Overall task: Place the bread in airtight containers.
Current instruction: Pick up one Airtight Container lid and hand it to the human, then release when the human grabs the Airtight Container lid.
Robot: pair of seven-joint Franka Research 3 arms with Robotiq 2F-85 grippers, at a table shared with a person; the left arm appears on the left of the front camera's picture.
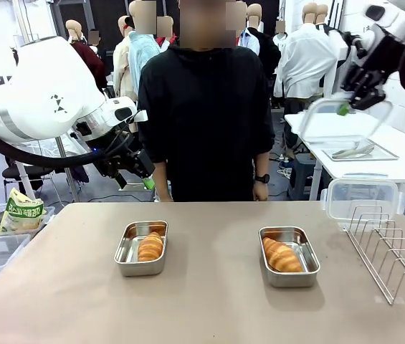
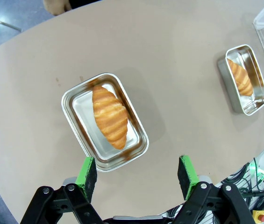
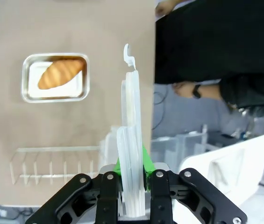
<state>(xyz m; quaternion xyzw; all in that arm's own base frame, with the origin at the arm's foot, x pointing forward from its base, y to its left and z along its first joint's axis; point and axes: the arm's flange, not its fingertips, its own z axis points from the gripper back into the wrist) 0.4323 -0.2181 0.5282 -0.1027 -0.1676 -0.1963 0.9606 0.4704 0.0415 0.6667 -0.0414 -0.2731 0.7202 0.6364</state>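
Two steel tins stand open on the table, each with a croissant inside: the left tin [image 1: 122,252] with its croissant [image 1: 150,246], and the right tin [image 1: 310,262] with its croissant [image 1: 282,255]. My left gripper [image 1: 142,177] hangs open above the far left edge. In its wrist view, the gripper [image 2: 136,172] is just short of the near tin [image 2: 74,101] and croissant [image 2: 109,116]. My right gripper [image 1: 344,107] is raised at the upper right, shut on a clear lid [image 1: 330,126]. The right wrist view shows that lid [image 3: 132,135] edge-on, with the right tin [image 3: 27,89] below.
A wire rack [image 1: 392,251] stands at the table's right end with another clear lid [image 1: 360,197] at its far end. A yellow-green snack bag [image 1: 21,211] sits off the left side. A person in black stands at the far edge, hands [image 3: 183,88] down.
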